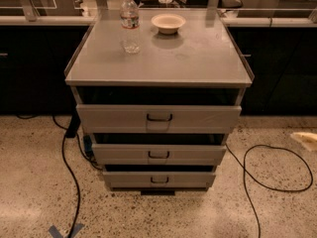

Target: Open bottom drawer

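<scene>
One scrap of blue tape [62,230] lay nearest on the speckled floor [29,192]. Two black cables trailed across that floor: one cable [64,157] ran along the left side of the cabinet, and a second, looping cable [262,167] curled on the right. One pale object [306,139] lay at the right edge, too unclear to name.

Three grey drawers stood stacked in the cabinet's front, each with one dark bracket handle at its centre. The bottom drawer [159,179], the slimmest of the three, sat lowest, just above the floor, with its small handle [159,180] in the middle. Above it came the middle drawer [159,154], then the tall top drawer [158,118]. A dark gap showed above each front; how far any drawer stood out I could not tell.

One flat cabinet top [198,58] carried two things near its far edge: one clear water bottle [130,24] standing upright at the left and one pale bowl [168,22] just beside it, apart from it.

The gripper was outside the camera view, so its state could not be told.
</scene>
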Controlling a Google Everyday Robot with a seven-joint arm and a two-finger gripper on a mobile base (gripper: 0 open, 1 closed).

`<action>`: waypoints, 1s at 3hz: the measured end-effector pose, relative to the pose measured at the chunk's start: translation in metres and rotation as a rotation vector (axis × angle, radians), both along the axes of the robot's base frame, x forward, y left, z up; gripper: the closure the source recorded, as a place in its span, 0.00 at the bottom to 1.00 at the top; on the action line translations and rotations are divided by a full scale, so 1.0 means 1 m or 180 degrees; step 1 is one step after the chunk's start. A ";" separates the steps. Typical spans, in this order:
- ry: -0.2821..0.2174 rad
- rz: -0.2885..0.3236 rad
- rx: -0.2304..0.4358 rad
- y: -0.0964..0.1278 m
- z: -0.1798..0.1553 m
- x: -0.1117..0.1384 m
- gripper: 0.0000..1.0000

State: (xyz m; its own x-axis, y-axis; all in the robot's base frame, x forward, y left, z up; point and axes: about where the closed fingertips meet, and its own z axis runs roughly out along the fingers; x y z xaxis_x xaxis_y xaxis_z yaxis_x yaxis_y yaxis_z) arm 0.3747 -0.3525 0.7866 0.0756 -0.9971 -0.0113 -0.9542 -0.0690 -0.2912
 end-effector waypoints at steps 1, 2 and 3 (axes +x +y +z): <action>0.0377 0.0085 -0.0162 0.018 -0.041 0.004 0.00; 0.0376 0.0084 -0.0162 0.018 -0.041 0.004 0.00; 0.0319 0.0037 -0.0108 0.007 -0.050 -0.002 0.00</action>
State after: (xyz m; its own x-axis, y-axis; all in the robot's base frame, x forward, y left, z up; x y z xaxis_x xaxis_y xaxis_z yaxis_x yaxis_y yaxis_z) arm 0.3724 -0.3452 0.7366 0.0873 -0.9961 0.0142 -0.9775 -0.0884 -0.1918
